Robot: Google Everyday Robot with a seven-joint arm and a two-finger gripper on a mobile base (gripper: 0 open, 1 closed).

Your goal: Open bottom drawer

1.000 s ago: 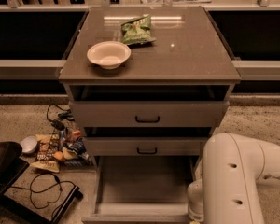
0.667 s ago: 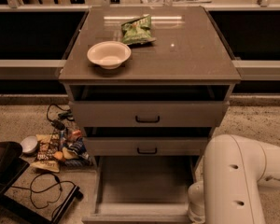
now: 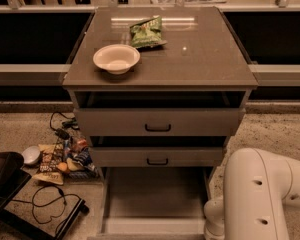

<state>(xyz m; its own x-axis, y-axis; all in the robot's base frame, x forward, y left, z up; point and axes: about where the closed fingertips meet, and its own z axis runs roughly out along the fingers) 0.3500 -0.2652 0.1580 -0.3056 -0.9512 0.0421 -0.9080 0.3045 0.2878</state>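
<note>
The bottom drawer [image 3: 155,191] of the grey cabinet stands pulled far out toward me, its plain grey inside showing. Its front lies along the lower edge of the view and its handle is hidden. The middle drawer [image 3: 157,156] and the top drawer [image 3: 157,121] above it each show a small black bar handle and stand slightly out. My white arm [image 3: 262,194] fills the lower right, beside the open drawer's right side. My gripper is out of view, below the frame's lower edge.
A white bowl [image 3: 116,59] and a green snack bag [image 3: 146,32] sit on the cabinet top [image 3: 200,59]. Snack packets [image 3: 60,156], cables and a black device [image 3: 5,176] lie on the floor at the left.
</note>
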